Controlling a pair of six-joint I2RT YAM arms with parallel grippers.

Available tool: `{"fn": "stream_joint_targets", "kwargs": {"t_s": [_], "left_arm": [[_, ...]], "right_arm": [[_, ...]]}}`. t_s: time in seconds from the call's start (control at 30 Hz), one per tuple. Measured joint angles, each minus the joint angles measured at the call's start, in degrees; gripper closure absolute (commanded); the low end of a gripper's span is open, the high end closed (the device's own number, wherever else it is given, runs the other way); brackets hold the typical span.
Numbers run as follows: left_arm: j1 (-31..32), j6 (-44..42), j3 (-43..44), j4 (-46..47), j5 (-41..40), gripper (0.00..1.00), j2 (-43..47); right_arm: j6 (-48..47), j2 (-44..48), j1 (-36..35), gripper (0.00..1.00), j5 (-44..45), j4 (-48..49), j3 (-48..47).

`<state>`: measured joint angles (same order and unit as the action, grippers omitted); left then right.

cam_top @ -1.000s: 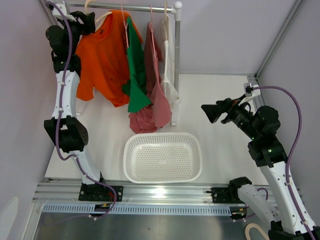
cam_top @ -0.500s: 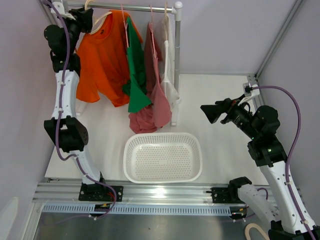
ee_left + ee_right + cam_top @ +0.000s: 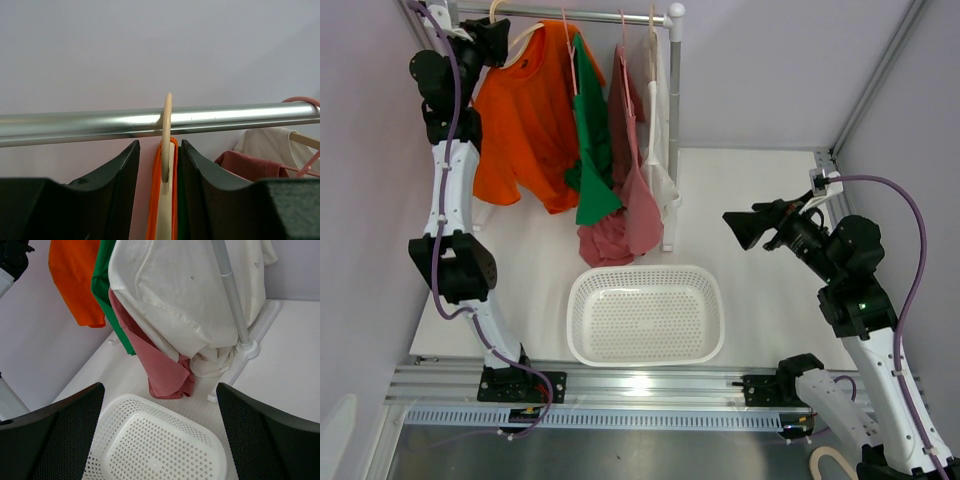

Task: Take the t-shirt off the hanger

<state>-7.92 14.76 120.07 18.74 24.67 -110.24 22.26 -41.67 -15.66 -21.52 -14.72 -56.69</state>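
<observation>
The orange t-shirt (image 3: 525, 120) hangs on a cream hanger (image 3: 525, 38) at the left end of the rail (image 3: 580, 14). My left gripper (image 3: 492, 42) is up at the rail, at the hanger's neck. In the left wrist view the hanger's hook (image 3: 168, 130) goes over the rail (image 3: 100, 122), and the orange collar (image 3: 154, 200) wraps its neck. The left gripper (image 3: 159, 145) straddles that neck, open: the right finger lies close against it and a gap shows on the left. My right gripper (image 3: 740, 228) hovers wide open and empty, right of the rack.
A green shirt (image 3: 592, 140), a pink one (image 3: 630, 200) and a white one (image 3: 660, 150) hang to the right on the same rail, close together. The rack's post (image 3: 672, 130) stands at the right end. A white perforated basket (image 3: 645, 275) sits on the table in front.
The left gripper's jaws have narrowed round the hanger's neck and the wrist has shifted slightly at the rail. The right arm has barely moved.
</observation>
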Motion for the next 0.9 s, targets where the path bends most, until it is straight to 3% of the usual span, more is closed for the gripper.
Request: {"fn": "stream_joint_targets", "kwargs": {"t_s": [0.13,0.7,0.8,0.9], "left_arm": [[0.0,-0.3,0.0,-0.1,-0.2,0.70,-0.2],[0.0,-3.7,0.9,-4.5,1.3,0.70,-1.4],[0.0,-4.5,1.8,-6.1,1.5,0.80,-1.5],[0.0,-5.2,2.3,-7.3,1.6,0.84,-1.6]], "right_arm": [[0.0,0.5,0.0,0.01,0.0,0.0,0.0],[0.1,0.8,0.0,0.01,-0.4,0.0,0.1],[0.1,0.7,0.0,0.00,-0.4,0.0,0.4],[0.1,0.6,0.0,0.00,-0.4,0.0,0.5]]}}
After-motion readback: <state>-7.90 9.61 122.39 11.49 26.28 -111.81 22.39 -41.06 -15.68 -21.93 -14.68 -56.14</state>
